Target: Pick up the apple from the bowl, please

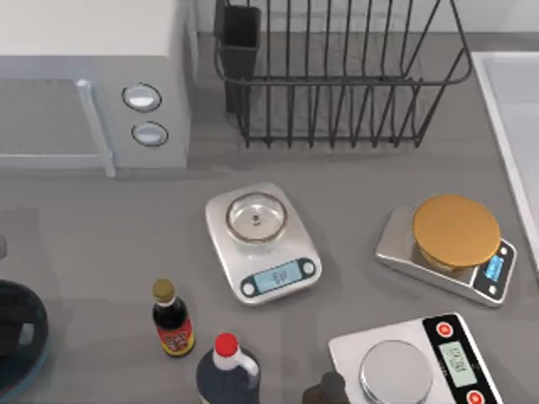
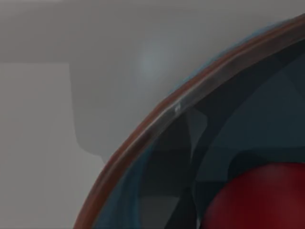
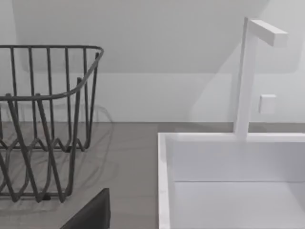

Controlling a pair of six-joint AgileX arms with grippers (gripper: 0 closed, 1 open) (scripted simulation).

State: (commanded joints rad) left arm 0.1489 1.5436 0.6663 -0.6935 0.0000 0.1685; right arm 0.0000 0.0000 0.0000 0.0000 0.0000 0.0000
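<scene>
Reaching down with the left arm at the front left edge of the table [image 1: 101,244], so far to the side as to be cropping nearly all of the arm out of the top view. Showing there just a dark blocky shape, seemingly the left gripper [image 1: 10,330], hanging inside the outline of the bowl [image 1: 44,337]. Not being able to tell whether this gripper is spread, pressed together or pinching anything. Pointing the left wrist camera steeply and very closely at the bowl's curved rim, catching the blue glass wall sweeping across the picture and, just within it, the apple [image 2: 259,198] as a glossy red dome sitting down in the bowl, cut off by the picture's edge. Finding no contact with the apple to confirm. Keeping the right arm parked off toward the back right, its wrist camera looking level across the table at the wire dish rack [image 3: 43,124], the white sink [image 3: 228,191] and the white tap [image 3: 245,76] behind it, with a dark wedge [image 3: 90,214] of unclear identity at the lower edge. Leaving the other things standing well apart from the bowl: the microwave [image 1: 93,76] at the back left, three kitchen scales [image 1: 263,244] across the middle and right, the small sauce bottle [image 1: 172,320] and the dark jug [image 1: 227,374] at the front.
</scene>
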